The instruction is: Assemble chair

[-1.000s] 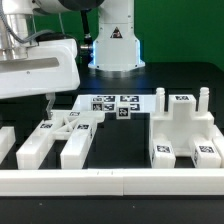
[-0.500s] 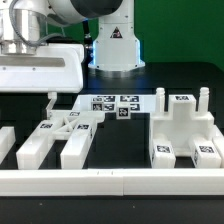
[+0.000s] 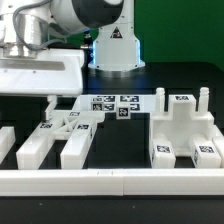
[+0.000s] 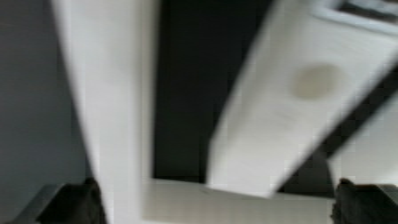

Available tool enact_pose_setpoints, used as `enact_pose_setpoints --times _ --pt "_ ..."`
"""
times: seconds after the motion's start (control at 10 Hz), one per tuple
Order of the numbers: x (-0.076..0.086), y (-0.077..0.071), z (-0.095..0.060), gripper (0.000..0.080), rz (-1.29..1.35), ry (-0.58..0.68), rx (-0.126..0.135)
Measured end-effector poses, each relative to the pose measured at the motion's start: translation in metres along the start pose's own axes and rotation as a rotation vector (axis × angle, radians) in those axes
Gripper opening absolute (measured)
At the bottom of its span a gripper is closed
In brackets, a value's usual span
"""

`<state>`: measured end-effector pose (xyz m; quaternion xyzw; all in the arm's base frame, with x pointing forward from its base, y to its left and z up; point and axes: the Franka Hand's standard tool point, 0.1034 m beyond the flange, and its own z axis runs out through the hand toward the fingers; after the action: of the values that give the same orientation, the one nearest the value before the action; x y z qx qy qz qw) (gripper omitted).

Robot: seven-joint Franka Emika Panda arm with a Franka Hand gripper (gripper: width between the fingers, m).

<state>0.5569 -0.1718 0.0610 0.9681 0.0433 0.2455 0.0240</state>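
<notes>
On the exterior view's left we are holding the pincer (image 4: 217, 203) above the loose chair parts (image 3: 55, 135), its jaws spread wide and gripping nothing. We are judging this an approach to a pick; next we are needing a sideways shift, then a descent, so the fingers straddle one bar. In the middle the marker board (image 3: 112, 103) is lying flat; rightward the boxy chair piece (image 3: 185, 125) is standing on the tabletop (image 3: 120, 140). We are reading no writing, only square tags.
</notes>
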Motion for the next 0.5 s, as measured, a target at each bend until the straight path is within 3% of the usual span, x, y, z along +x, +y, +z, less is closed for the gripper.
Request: enact_pose_setpoints --times 0.2,0.3,0.4,0.5 --pt "0.004 -0.014 0.007 0.0649 0.018 0.028 -0.001" --pt "-0.002 -0.011 0.014 0.0649 0.016 0.041 -0.023" --pt "-0.005 -0.017 0.016 0.0649 0.028 0.015 0.009" --pt "-0.004 -0.015 0.015 0.0649 0.032 0.019 0.005"
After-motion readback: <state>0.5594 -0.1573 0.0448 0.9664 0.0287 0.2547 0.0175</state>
